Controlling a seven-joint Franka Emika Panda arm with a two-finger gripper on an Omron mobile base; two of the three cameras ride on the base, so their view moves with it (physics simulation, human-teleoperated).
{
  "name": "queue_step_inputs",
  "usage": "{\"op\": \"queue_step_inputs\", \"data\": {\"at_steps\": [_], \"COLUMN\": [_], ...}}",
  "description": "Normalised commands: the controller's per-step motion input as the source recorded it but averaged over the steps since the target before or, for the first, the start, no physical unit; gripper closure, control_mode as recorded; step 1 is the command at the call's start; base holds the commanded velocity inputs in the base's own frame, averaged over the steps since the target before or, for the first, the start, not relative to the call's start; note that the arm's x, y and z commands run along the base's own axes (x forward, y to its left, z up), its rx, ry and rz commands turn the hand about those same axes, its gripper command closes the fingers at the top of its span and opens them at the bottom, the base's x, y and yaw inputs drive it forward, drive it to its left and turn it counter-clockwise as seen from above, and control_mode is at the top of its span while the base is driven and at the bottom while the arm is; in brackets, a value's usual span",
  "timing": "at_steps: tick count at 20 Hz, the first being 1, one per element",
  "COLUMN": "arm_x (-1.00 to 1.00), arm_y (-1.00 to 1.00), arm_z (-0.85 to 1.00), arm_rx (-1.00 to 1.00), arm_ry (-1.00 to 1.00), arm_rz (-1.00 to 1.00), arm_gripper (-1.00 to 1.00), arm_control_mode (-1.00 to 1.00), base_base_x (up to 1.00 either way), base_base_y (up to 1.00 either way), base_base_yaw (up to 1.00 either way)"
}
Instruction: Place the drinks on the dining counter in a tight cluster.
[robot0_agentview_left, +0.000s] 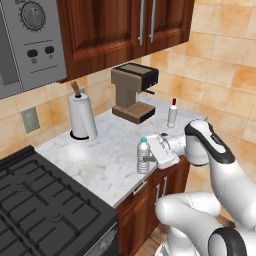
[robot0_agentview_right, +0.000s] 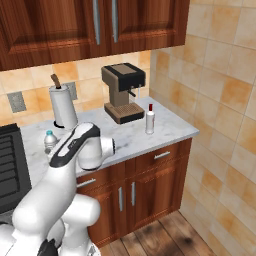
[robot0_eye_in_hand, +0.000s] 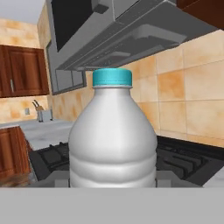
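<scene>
A small clear water bottle (robot0_agentview_left: 143, 156) with a blue cap stands near the front edge of the marble worktop (robot0_agentview_left: 110, 145). My gripper (robot0_agentview_left: 148, 160) reaches it from the right and is shut on its body. In the hand view the water bottle (robot0_eye_in_hand: 113, 140) is close up, between my fingers. Past my arm in the right base view, the water bottle (robot0_agentview_right: 49, 141) shows its top. A slim white bottle with a red cap (robot0_agentview_left: 172, 115) (robot0_agentview_right: 149, 121) stands upright further back on the same worktop, right of the coffee machine. The dining counter is out of view.
A brown coffee machine (robot0_agentview_left: 132, 92) and a paper-towel roll (robot0_agentview_left: 82, 117) stand at the back of the worktop. A black stove (robot0_agentview_left: 45, 205) adjoins it on the left, under a microwave (robot0_agentview_left: 30, 40). Wood cabinets (robot0_agentview_left: 125, 25) hang above, and tiled wall closes the right.
</scene>
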Motion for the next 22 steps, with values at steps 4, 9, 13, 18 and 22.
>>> {"op": "queue_step_inputs", "data": {"at_steps": [4, 9, 13, 18, 22], "arm_x": [-0.11, -0.05, 0.00, 0.00, -0.08], "arm_y": [-0.13, -0.04, 0.00, 0.00, 0.00], "arm_z": [0.22, 0.05, 0.00, 0.00, 0.00], "arm_rx": [0.00, 0.00, 0.00, 0.00, 0.00], "arm_ry": [0.00, 0.00, 0.00, 0.00, 0.00], "arm_rz": [0.00, 0.00, 0.00, 0.00, 0.00], "arm_gripper": [1.00, 1.00, 1.00, 1.00, 1.00], "arm_control_mode": [-1.00, -1.00, -1.00, -1.00, -1.00], "base_base_x": [0.00, 0.00, 0.00, 0.00, 0.00], "base_base_y": [0.00, 0.00, 0.00, 0.00, 0.00], "base_base_yaw": [0.00, 0.00, 0.00, 0.00, 0.00]}}
